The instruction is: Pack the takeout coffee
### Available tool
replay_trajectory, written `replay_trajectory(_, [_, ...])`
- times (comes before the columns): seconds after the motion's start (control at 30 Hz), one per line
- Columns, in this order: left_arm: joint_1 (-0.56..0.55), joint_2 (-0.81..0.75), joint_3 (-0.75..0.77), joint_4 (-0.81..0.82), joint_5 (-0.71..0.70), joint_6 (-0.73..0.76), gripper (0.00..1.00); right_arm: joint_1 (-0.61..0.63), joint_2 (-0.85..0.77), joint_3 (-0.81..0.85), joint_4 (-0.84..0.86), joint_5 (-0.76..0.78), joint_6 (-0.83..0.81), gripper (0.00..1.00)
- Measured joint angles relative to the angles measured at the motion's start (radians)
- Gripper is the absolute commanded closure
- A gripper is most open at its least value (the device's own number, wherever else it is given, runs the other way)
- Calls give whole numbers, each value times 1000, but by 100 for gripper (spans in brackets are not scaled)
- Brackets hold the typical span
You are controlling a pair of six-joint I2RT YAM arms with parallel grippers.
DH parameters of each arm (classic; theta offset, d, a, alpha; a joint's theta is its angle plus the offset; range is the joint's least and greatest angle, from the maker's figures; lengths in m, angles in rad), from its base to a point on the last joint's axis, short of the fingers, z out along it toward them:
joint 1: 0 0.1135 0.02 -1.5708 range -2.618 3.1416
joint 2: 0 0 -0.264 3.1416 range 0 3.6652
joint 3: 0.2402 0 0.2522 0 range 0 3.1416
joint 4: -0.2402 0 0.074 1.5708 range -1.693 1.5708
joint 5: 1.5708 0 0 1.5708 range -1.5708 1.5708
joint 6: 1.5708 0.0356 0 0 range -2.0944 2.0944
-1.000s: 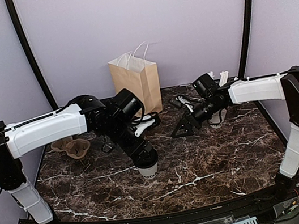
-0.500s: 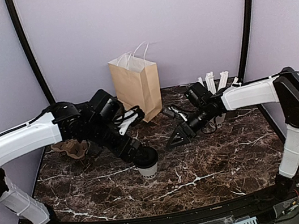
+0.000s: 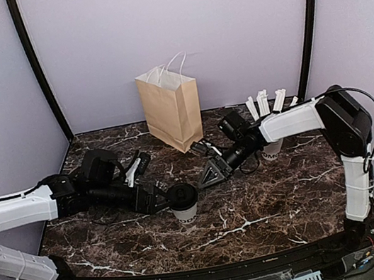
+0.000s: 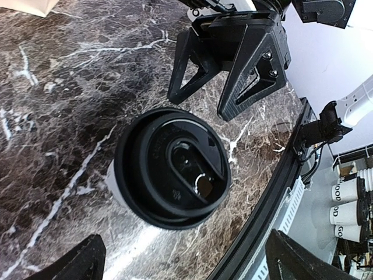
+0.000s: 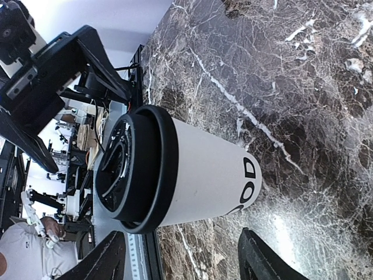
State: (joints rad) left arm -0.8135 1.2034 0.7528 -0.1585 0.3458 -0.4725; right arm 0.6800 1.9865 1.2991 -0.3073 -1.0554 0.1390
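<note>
Takeout coffee [image 3: 183, 199], white paper under round black lid [image 4: 172, 169], on marble [image 3: 256, 207]; left pincer [image 3: 160, 202], right pincer [image 3: 209, 176] agape.

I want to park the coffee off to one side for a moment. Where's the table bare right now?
Bare table: the near right, between the coffee cup and the right arm, and the back left corner beside the paper bag. Crowded: the middle, where the left gripper and right gripper flank the cup.
</note>
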Motion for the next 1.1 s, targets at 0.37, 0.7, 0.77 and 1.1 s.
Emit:
replay_trajectory(0.37, [0, 158, 3, 97, 4, 49, 2, 3, 6, 35, -6, -21, -5, 20])
replay_trajectory(0.7, [0, 221, 71, 96, 0, 159, 4, 11, 67, 121, -61, -22, -51, 30])
replay_trajectory(0.77, [0, 231, 78, 95, 0, 174, 4, 11, 86, 140, -68, -23, -52, 31])
replay_trajectory(1.1, [-1, 290, 100, 79, 2, 228, 7, 11, 108, 164, -82, -35, -51, 28])
